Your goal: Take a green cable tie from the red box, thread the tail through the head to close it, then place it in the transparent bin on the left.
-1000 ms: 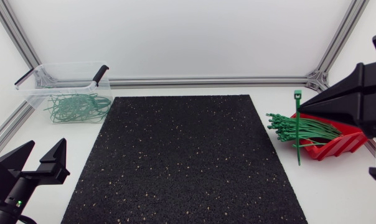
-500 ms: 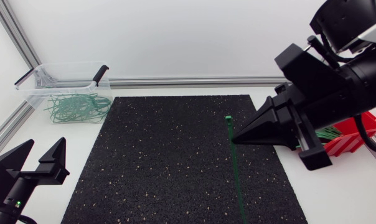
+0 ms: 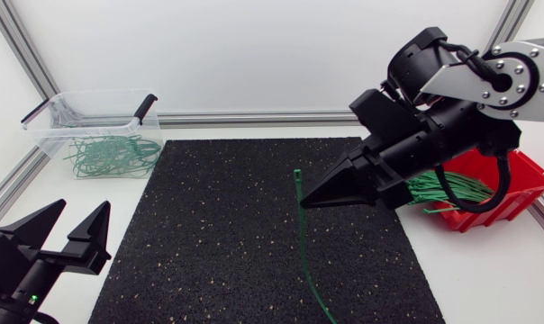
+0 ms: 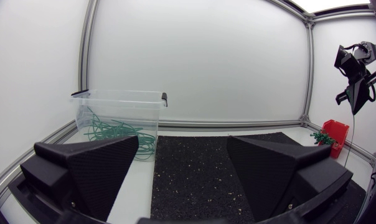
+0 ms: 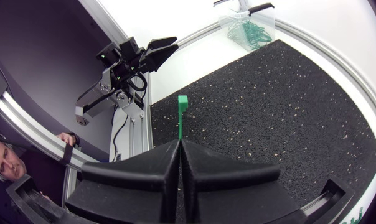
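Progress: brings green cable tie (image 3: pixel 303 238) from red box (image 3: pixel 515 193) over the mat (image 3: pixel 218 225), pinched in right gripper (image 3: pixel 306 203); holds left gripper (image 3: pixel 85 209) spread, threading next.

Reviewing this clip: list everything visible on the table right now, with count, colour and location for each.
held cable tie: one, green, hanging upright over the mat, gripped just below its head
loose cable ties: a bundle, too many to count, green, in the red box, ends poking past its rim
red box: one, red, table's right side, partly behind the right arm
transparent bin: one, clear with black clips, far left corner
binned ties: a tangle, green, inside the transparent bin
mat: one, black speckled, table centre
left gripper: black, near left corner, fingers open, empty
right gripper: black, above the mat, fingers shut on the held cable tie
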`<state>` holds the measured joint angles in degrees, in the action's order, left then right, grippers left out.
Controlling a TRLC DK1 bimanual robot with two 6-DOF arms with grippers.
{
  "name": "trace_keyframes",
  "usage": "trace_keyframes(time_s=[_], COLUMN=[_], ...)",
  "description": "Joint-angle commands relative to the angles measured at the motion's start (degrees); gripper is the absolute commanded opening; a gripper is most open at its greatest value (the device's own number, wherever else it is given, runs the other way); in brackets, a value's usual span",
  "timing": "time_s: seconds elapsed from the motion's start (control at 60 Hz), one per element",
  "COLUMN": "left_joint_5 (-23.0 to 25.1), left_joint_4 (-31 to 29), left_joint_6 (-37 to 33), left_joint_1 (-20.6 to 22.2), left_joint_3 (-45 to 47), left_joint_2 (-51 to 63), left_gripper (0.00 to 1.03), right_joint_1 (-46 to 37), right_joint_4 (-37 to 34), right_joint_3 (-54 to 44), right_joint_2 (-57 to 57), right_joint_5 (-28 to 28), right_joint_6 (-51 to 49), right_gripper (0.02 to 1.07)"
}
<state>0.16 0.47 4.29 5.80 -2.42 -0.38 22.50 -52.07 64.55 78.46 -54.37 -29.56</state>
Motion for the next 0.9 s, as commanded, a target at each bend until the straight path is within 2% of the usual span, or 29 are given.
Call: trace_keyframes(time_s=[0.0, 0.233, 0.433, 0.65, 0.817, 0.883], left_joint_5=[1.51, 7.13, 17.50, 28.66, 34.11, 37.37], left_joint_4=[-0.03, 1.55, -1.88, -2.14, -1.52, -0.47], left_joint_6=[0.01, 4.14, 8.80, 10.91, 11.35, 11.26], left_joint_1=[0.70, 0.44, 0.44, 0.88, 4.48, 4.57], left_joint_3=[-0.92, -7.16, -16.22, -23.69, -28.35, -29.93], left_joint_2=[0.38, 13.21, 22.18, 33.25, 40.72, 42.92], left_gripper=[0.99, 0.99, 0.99, 0.99, 0.99, 0.99], right_joint_1=[-0.62, -0.97, -1.50, -2.37, -3.08, -3.25], right_joint_4=[-0.22, -2.15, -2.77, -2.86, -5.32, -7.78], right_joint_3=[0.40, 3.12, 4.00, 4.00, 4.97, 6.11], right_joint_2=[3.99, 7.59, 7.85, 8.91, 9.26, 9.70], right_joint_5=[-1.53, -4.61, -7.77, -9.26, -10.85, -11.64], right_joint_6=[1.61, 4.16, 4.69, 3.46, 1.44, -0.67], right_gripper=[0.08, 0.08, 0.08, 0.08, 0.08, 0.08])
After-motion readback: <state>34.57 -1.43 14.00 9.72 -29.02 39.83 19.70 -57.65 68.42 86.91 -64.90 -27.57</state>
